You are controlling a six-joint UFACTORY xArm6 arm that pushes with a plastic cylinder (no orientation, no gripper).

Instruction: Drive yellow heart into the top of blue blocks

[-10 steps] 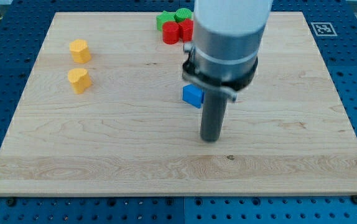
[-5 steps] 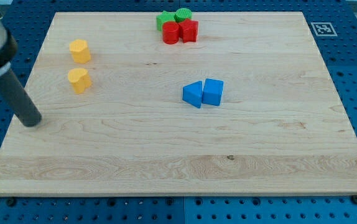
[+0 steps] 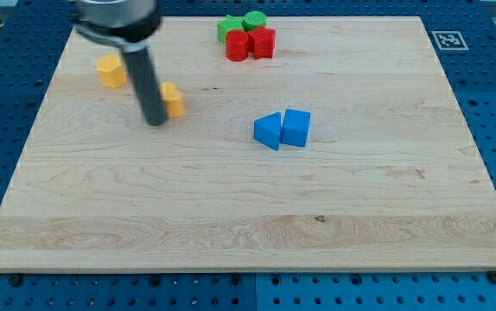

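Observation:
The yellow heart (image 3: 174,100) lies left of the board's centre, partly hidden behind my rod. My tip (image 3: 155,122) rests on the board against the heart's left side. Two blue blocks sit side by side at the centre: a blue triangular block (image 3: 268,131) and a blue block (image 3: 296,128) touching it on the right. The heart is well to the left of them and slightly higher in the view. A second yellow block (image 3: 110,71) sits further up and left.
Two red blocks (image 3: 250,44) and two green blocks (image 3: 241,24) are clustered at the top edge. The wooden board (image 3: 248,225) lies on a blue perforated table. A marker tag (image 3: 448,39) is at the top right corner.
My tip swept from the board's left edge to the right, and the yellow heart moved right and slightly up with it. The blue blocks have not moved.

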